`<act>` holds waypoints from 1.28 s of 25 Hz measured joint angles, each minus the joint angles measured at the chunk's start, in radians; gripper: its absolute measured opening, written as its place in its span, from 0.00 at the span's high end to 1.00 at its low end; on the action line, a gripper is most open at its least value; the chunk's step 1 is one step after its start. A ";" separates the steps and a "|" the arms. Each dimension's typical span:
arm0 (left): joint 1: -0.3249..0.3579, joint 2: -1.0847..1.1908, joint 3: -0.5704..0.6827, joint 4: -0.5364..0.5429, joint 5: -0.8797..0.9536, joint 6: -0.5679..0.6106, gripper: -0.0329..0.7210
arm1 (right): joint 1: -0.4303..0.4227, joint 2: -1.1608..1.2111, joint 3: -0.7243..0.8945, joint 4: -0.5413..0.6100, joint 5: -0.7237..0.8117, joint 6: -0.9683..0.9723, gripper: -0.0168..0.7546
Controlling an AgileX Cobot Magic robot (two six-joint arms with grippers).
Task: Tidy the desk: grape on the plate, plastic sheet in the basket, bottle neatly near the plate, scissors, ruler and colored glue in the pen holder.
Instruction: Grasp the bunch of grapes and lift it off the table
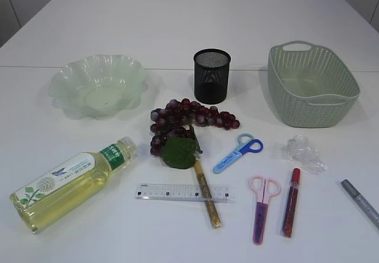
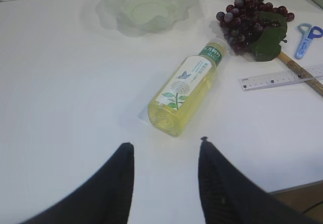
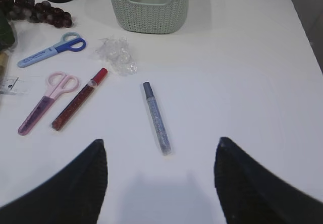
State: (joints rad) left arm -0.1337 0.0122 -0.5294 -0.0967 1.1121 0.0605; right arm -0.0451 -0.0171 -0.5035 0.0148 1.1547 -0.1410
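Neither arm shows in the exterior view. In the left wrist view the left gripper (image 2: 166, 146) hangs above the tabletop, jaws spread apart with nothing between them. In the right wrist view the right gripper (image 3: 161, 143) likewise hangs above the tabletop, jaws spread wide and holding nothing.

Only the two grippers show, each in its own wrist view: the left gripper (image 2: 165, 151) has two smooth, matte black fingers (image 2: 113, 188) that curve and taper to rounded tips, and the right gripper (image 3: 160, 148) has two broader, equally dark fingers (image 3: 252, 183).
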 joint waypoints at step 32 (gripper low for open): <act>0.000 0.000 0.000 0.000 0.000 0.000 0.55 | 0.000 0.000 0.000 0.000 0.000 0.000 0.30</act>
State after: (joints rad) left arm -0.1337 0.0122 -0.5294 -0.0967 1.1121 0.0605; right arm -0.0451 -0.0171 -0.5035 0.0148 1.1547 -0.1410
